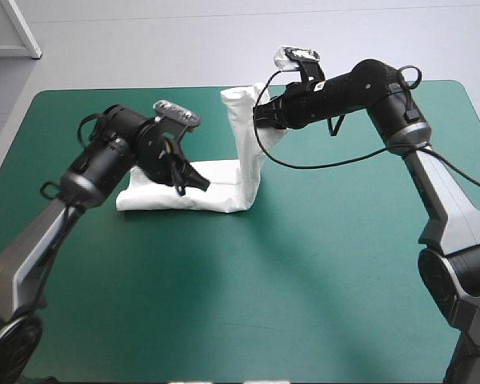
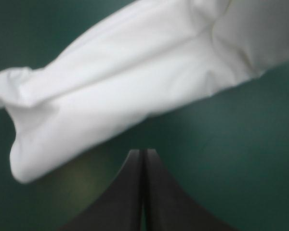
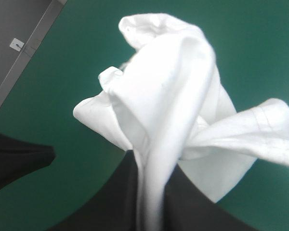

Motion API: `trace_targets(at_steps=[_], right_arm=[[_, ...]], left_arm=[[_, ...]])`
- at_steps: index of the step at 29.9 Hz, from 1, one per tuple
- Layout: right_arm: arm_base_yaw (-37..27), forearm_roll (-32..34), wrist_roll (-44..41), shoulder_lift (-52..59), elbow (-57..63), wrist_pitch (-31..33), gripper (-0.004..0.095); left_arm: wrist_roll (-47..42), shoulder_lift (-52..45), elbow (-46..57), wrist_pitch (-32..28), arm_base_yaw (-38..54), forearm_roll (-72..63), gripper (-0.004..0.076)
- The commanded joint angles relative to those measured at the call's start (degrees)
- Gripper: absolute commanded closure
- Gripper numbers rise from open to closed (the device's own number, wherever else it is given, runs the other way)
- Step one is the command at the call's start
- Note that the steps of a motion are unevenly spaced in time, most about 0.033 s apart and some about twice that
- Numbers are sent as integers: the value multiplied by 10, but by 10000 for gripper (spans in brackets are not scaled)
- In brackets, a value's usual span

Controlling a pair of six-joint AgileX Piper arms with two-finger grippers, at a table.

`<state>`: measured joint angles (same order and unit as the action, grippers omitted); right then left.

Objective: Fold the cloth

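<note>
**Right pincer** (image 1: 262, 114): all but closed on 1 bunched end of the T-shirt (image 1: 224, 196). In the right wrist view the white cloth passes between the 2 black fingers and spills out ahead of them. The gripped end hangs well above the tabletop (image 1: 224, 312), toward its far edge.

**T-shirt:** from the grip a narrow band drops almost straight down to the tabletop. There it turns and lies as 1 flat, folded strip. The strip's long axis runs across the tabletop, from below the right pincer toward the left arm. The whole shape reads as an L, upright at the right end.

**Left pincer** (image 2: 143, 151): closed to a single point, holding nothing. It is well above the near long edge of the flat strip, with the cloth lying ahead of its tip. It does not touch the cloth.

**Judgement:** the fold probably turns on carrying the raised end leftward along that axis, over the flat strip. The right arm alone holds the cloth, and the left pincer lies in that path.
</note>
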<state>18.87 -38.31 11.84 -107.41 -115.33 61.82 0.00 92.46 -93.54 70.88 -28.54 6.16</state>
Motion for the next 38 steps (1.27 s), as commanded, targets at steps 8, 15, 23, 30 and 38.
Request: trace_targets(at_steps=[8, 15, 23, 30, 38], right_arm=[[71, -69, 16, -29, -34, -117, 922], [144, -102, 28, -168, -175, -118, 922], [199, -106, 12, -329, -376, -117, 756], [197, -83, 13, -338, -422, -116, 176], [164, 25, -64, -306, -486, -1, 297]], left_arm=[[-103, -327, 330, 31, 41, 0, 732], [-131, -493, 471, 31, 41, -52, 732], [-141, -546, 525, 31, 41, -74, 732], [-140, -546, 531, 31, 41, -74, 732], [-140, -546, 531, 31, 41, -95, 732]])
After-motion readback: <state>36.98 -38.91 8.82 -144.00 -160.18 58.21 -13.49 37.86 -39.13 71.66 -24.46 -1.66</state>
